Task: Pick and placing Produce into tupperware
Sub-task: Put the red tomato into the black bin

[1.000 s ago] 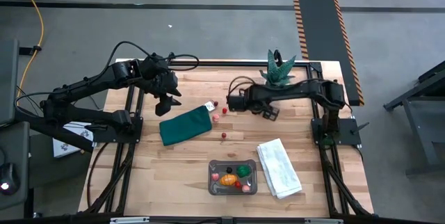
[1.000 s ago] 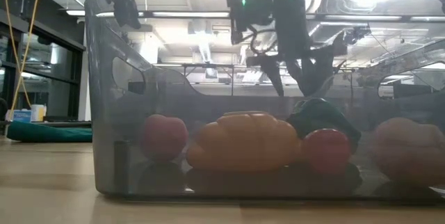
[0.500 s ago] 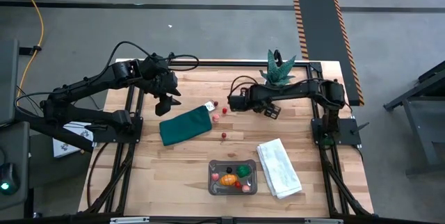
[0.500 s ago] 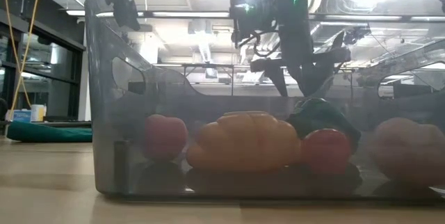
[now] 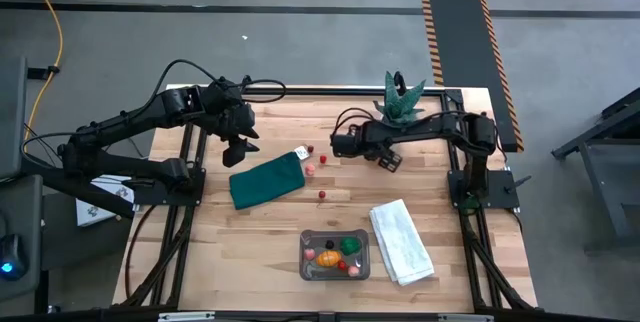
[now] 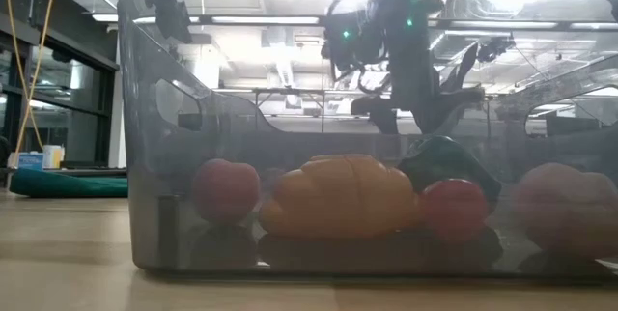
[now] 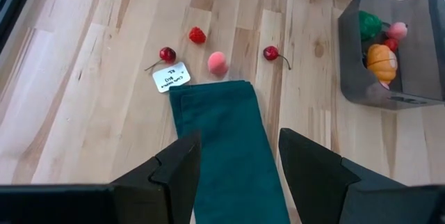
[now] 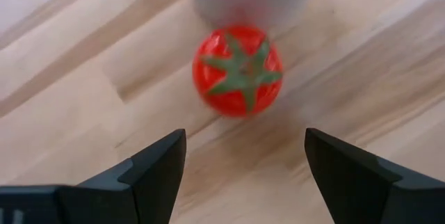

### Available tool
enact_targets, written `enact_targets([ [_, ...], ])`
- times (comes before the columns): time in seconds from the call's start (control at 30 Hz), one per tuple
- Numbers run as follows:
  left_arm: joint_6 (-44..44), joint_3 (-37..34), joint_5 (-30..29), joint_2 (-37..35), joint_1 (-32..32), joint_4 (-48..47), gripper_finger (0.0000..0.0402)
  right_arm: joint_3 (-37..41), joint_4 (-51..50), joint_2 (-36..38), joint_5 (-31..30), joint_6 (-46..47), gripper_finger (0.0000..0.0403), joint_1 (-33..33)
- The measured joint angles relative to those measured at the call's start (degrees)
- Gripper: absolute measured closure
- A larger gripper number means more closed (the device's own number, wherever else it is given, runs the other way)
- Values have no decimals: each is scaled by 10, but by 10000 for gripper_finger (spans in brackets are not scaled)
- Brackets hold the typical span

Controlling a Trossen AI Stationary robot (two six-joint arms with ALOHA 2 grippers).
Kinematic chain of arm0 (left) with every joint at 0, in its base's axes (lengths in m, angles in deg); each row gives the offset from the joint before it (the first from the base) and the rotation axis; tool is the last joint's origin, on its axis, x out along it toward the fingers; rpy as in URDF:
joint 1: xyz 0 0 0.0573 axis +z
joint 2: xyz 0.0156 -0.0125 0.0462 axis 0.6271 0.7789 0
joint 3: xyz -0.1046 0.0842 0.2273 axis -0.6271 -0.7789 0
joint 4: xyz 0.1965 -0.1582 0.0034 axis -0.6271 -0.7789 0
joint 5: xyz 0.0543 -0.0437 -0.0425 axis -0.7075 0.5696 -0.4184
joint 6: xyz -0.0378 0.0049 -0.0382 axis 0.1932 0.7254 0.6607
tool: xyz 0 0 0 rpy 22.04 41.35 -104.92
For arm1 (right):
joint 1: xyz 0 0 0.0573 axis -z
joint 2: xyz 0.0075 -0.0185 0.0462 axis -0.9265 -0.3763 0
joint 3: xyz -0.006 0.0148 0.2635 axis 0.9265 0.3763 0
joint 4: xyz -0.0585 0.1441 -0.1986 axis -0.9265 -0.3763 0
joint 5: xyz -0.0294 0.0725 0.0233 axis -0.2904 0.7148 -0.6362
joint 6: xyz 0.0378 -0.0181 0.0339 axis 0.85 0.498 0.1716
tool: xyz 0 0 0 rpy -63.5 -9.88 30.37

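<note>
The right pincer point(image 8: 243, 161), wide, faces a round tomato point(image 8: 238, 70), its green star calyx toward the camera; the left pincer point(image 7: 240, 161) hangs parted over the cloth point(image 7: 226, 140).

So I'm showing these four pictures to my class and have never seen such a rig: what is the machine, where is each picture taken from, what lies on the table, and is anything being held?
It is a robot with two dark arms at a wooden table.

One camera looks straight down, one sits at table height behind the clear tupperware, and one rides on each wrist.

On the table lie a green cloth, a white towel, a potted plant and loose toy produce; more produce sits in the tupperware.

Nothing is held. The left end effector hangs open above the cloth. The right end effector is open, facing a toy tomato.
</note>
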Motion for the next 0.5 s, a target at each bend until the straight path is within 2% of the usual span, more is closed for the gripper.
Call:
enact_targets([
  [0.27,-1,0,0,0,0,-9,220,6,-32,1,-11,1,118,-7],
  [0.5,-1,0,0,0,0,-9,220,18,18,1,-32,-35,118,8],
])
